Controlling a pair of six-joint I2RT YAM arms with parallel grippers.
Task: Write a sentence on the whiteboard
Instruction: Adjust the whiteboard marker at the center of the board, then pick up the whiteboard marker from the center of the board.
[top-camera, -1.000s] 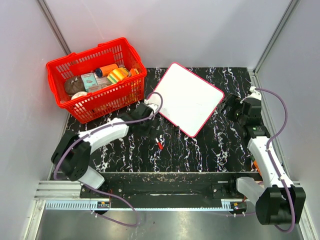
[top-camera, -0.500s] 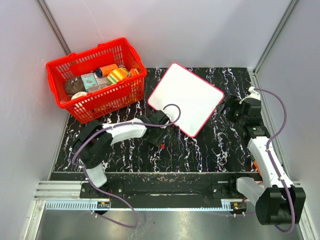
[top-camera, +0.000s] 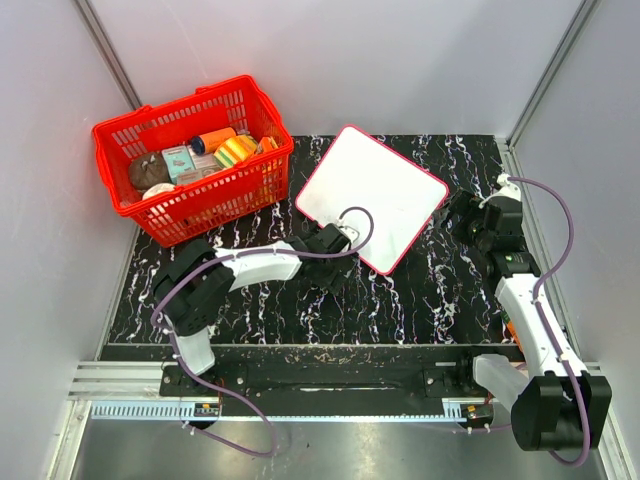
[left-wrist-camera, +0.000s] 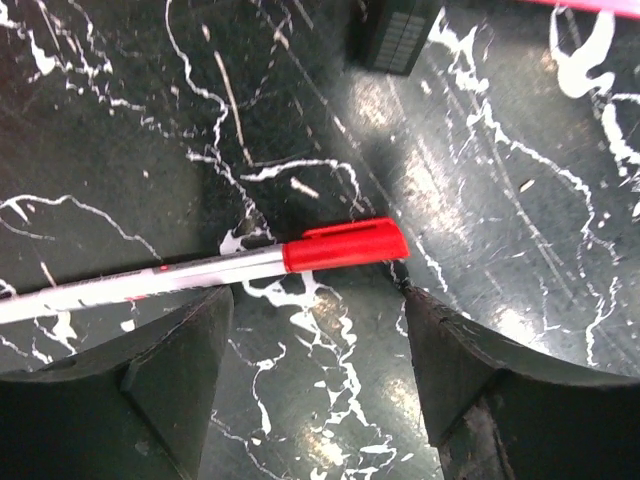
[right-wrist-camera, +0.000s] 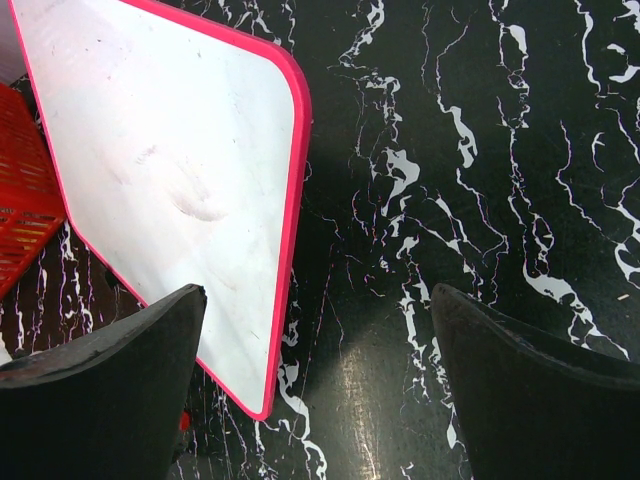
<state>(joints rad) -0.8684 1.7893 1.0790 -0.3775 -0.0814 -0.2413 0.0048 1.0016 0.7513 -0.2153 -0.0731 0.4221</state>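
A black, white-veined bench (top-camera: 420, 300) fills the middle of the frame, boxed by plain pale walls (top-camera: 400, 60) above and at both sides.

Surface (top-camera: 420, 300): black slab with white marble-like veining, glossy, with light reflecting off it in both wrist views.

Far left corner: red plastic mesh basket (top-camera: 180, 215), upright, standing on the surface.

Far centre: whiteboard (top-camera: 385, 195), lying flat and turned so that one corner points near. It sits just right of the basket, and whether the two touch cannot be told. The pink-red edge is unbroken along the visible sides. Right wrist view: the board (right-wrist-camera: 170, 170) shows faint smudges on its white face.

Left wrist view: marker pen (left-wrist-camera: 200, 272) with a white barrel and a red cap (left-wrist-camera: 345, 245), lying flat on bare surface, apart from the board's edge.
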